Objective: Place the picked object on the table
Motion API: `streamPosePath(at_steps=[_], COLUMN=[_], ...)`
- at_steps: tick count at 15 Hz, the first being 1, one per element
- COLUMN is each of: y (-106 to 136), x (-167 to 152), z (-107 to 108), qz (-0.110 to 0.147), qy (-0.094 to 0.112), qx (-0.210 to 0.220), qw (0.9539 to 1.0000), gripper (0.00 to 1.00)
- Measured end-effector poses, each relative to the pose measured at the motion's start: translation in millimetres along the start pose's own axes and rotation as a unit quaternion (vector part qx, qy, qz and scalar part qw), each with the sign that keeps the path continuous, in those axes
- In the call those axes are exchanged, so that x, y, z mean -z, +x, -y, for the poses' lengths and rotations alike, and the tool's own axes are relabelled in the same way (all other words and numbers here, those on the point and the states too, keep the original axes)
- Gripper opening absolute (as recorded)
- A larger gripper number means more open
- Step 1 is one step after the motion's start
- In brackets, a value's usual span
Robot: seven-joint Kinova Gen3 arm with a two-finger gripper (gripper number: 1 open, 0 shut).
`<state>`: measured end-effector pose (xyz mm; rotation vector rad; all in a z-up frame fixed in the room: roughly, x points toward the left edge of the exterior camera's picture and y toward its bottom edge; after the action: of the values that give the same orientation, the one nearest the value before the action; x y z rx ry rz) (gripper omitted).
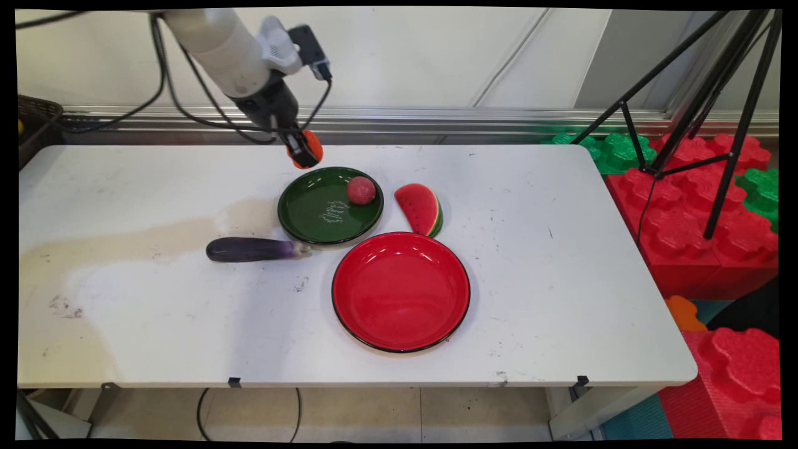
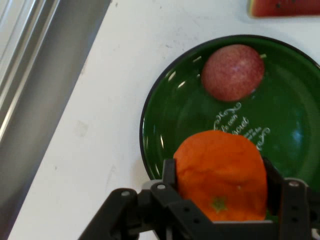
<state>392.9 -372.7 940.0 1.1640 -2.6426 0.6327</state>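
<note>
White stained table [image 1: 561, 299] under gripper [image 1: 303, 149] clamping an orange [image 2: 221, 175] above green plate [image 2: 155, 130]

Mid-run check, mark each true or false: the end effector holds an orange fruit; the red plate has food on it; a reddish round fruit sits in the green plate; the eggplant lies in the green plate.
1. The black two-finger end effector grips a round orange fruit. True.
2. The glossy red plate has food on it. False: it is bare.
3. A reddish round fruit sits in the dark green plate. True.
4. The purple eggplant lies in the green plate. False: it lies on the white table, beside that plate.
</note>
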Motion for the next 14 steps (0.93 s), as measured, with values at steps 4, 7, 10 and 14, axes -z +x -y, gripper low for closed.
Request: streamPosePath(at_steps=[4,7,10,14], y=[-21.0,-40.6,-57.3,-82.3], x=[38.5,61.7,77.4,95.2], z=[-16.4,-31.3,-44.9,-69.4], qz=[-0.011,-0.012,-0.007,0.008], qy=[0.008,0.011,0.012,0.013], qx=[0.002,0.005,0.003,-0.003], qw=[0.9999,0.9999,0.9999,0.9999], gripper=[0.0,0.0,0.0,0.0])
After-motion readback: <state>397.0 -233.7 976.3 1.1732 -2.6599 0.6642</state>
